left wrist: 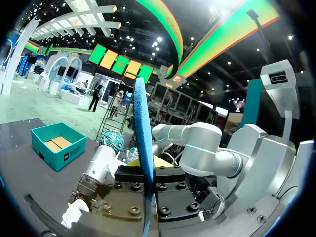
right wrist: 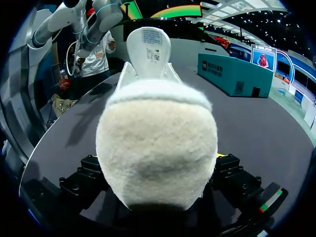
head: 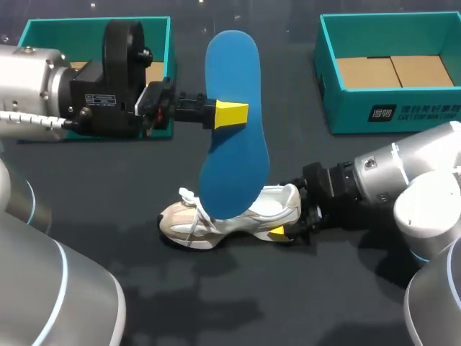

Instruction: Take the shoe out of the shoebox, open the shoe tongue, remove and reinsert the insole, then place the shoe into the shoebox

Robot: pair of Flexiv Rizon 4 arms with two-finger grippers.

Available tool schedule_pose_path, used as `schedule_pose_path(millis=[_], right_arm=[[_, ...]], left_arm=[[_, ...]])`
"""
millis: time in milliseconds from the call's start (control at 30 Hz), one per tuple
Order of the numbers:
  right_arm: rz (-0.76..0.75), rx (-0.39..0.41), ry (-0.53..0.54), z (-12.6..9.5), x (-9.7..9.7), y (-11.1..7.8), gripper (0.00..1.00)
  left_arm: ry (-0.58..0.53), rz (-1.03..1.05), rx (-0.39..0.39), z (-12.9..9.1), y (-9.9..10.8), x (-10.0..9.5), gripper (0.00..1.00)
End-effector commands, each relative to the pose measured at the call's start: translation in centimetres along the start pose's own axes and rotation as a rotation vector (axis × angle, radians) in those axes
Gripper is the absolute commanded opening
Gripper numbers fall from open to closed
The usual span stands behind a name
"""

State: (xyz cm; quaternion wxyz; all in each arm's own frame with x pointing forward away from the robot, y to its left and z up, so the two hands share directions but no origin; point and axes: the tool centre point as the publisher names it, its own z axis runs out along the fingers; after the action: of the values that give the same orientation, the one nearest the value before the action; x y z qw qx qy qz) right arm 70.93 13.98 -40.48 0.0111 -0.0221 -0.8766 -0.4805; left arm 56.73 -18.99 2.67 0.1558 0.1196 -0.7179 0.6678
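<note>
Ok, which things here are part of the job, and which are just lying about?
Job: blue insole in left gripper; shoe, heel in right gripper.
Lying about, for now: left shoebox and right shoebox; one gets the shoe later, cannot tell which.

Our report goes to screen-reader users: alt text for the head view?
The left claw holds a blue insole upright over a white shoe, whose heel the right claw grips on the dark table. Two teal shoeboxes sit behind.
</note>
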Motion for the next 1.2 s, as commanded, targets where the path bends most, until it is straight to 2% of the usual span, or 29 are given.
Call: schedule_pose_path(millis=[33,233,467,767,900,1200], right_arm=[[0.006,0.056,-0.015,-0.3,0.4,0.5,1.0],[0.016,0.125,-0.029,-1.6,0.8,0.3,1.0],[0.014,0.262,-0.02,-3.5,1.1,1.6,1.0],[0.061,0.536,-0.018,-5.5,1.5,3.2,1.0],[0.142,0.726,-0.052,-6.0,1.9,3.5,1.0],[0.142,0.726,-0.052,-6.0,1.9,3.5,1.0]], left_arm=[[-0.008,0.001,0.006,0.3,0.1,0.5,0.0],[-0.008,0.001,0.006,0.3,0.1,0.5,0.0],[-0.008,0.001,0.006,0.3,0.1,0.5,0.0],[-0.008,0.001,0.006,0.3,0.1,0.5,0.0],[-0.008,0.001,0.006,0.3,0.1,0.5,0.0],[-0.008,0.001,0.006,0.3,0.1,0.5,0.0]])
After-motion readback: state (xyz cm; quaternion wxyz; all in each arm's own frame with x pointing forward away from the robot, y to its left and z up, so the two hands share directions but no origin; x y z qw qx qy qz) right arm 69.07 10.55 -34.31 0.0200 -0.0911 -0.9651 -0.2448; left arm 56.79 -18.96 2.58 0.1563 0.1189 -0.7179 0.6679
